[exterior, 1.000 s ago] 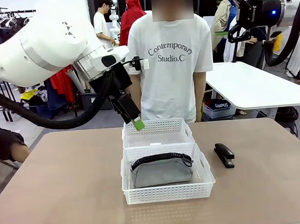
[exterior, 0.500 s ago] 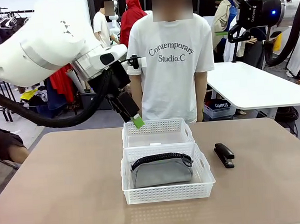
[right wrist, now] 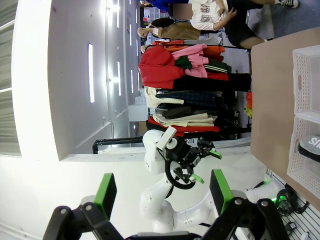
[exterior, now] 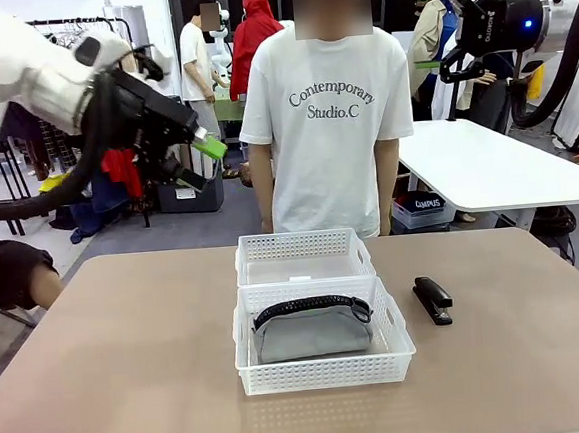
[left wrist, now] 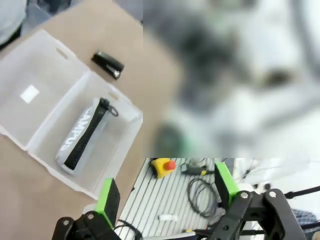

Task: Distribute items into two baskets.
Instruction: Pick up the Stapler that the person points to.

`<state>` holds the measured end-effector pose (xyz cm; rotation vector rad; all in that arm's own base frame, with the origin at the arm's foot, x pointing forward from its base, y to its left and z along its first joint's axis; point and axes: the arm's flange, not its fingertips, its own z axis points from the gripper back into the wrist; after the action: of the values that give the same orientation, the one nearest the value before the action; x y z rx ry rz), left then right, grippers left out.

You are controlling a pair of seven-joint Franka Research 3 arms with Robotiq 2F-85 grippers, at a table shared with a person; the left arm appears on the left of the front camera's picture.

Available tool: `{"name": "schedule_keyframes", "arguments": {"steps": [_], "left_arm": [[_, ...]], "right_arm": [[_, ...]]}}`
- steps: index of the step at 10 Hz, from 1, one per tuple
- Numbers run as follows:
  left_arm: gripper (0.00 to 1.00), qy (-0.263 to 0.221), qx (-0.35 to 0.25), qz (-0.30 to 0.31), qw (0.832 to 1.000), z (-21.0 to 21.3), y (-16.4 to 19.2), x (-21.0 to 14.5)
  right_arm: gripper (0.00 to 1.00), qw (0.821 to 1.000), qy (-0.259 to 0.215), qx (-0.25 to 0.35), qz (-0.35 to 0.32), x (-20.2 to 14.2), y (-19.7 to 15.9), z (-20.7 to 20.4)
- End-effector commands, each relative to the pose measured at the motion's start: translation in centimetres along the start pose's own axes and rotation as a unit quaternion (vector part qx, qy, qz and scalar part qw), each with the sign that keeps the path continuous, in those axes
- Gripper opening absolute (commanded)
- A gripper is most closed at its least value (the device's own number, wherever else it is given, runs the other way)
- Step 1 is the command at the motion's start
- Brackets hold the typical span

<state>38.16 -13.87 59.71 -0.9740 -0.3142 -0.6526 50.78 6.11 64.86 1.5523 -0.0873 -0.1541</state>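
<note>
The grey zip pouch (exterior: 314, 332) lies in the near, larger white basket (exterior: 327, 376). Behind it, touching, stands the smaller basket (exterior: 302, 244) with just a small white label in it. The black stapler (exterior: 432, 299) rests on the table to the right of the baskets. My left gripper (exterior: 203, 161) is held high at the left, open and holding nothing. From above, the left wrist view has the pouch (left wrist: 82, 137), the stapler (left wrist: 108, 64) and my open left gripper (left wrist: 167, 192). My right gripper (exterior: 430, 30) hangs open high at the right; its own view (right wrist: 162, 190) confirms it holds nothing.
A person in a white T-shirt (exterior: 327, 113) stands at the table's far edge behind the baskets. The brown tabletop (exterior: 131, 369) has free room left and right of the baskets. A white table (exterior: 486, 166) stands behind at the right.
My left arm has swung up and to the left, away from above the far basket. The right arm, baskets, pouch and stapler have not moved.
</note>
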Motion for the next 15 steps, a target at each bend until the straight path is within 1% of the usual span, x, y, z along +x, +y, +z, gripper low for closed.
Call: {"name": "schedule_keyframes", "arguments": {"steps": [1, 2, 3, 4, 5, 6, 7, 9, 10, 11, 15], "left_arm": [[1.0, -0.049, -0.031, 0.0, 0.998, 1.4, 0.2, -1.0], [1.0, -0.08, -0.048, 0.009, 0.996, 2.7, 0.4, -1.4], [1.0, -0.093, -0.052, 0.017, 0.994, 3.4, 0.8, -1.4], [1.0, -0.097, -0.059, 0.029, 0.993, 4.2, 1.0, -1.3], [1.0, -0.11, -0.065, 0.037, 0.991, 3.9, 1.1, -1.3], [1.0, -0.11, -0.077, 0.041, 0.99, 5.2, 1.3, -1.1], [1.0, -0.122, -0.089, 0.046, 0.987, 5.3, 1.5, -1.1], [1.0, -0.137, -0.12, 0.074, 0.981, 6.6, 3.0, -1.1], [1.0, -0.135, -0.115, 0.075, 0.981, 7.0, 3.0, -1.3], [1.0, -0.125, -0.094, 0.061, 0.986, 6.2, 2.2, -1.2], [1.0, -0.125, -0.094, 0.061, 0.986, 6.2, 2.2, -1.2]], "right_arm": [[1.0, 1.0, -0.001, 0.003, 0.0, -0.3, 0.2, 0.0], [1.0, 1.0, -0.001, 0.003, 0.0, -0.3, 0.2, 0.0], [1.0, 1.0, -0.001, 0.003, 0.0, -0.3, 0.2, 0.0], [1.0, 1.0, -0.001, 0.003, 0.0, -0.3, 0.2, 0.0], [1.0, 1.0, -0.001, 0.003, 0.0, -0.3, 0.2, 0.0], [1.0, 1.0, -0.001, 0.003, 0.0, -0.3, 0.2, 0.0], [1.0, 1.0, -0.001, 0.003, 0.0, -0.3, 0.2, 0.0], [1.0, 1.0, -0.001, 0.003, 0.0, -0.3, 0.2, 0.0], [1.0, 1.0, -0.001, 0.003, 0.0, -0.3, 0.2, 0.0], [1.0, 1.0, -0.001, 0.003, 0.0, -0.3, 0.2, 0.0], [1.0, 1.0, -0.001, 0.003, 0.0, -0.3, 0.2, 0.0]]}}
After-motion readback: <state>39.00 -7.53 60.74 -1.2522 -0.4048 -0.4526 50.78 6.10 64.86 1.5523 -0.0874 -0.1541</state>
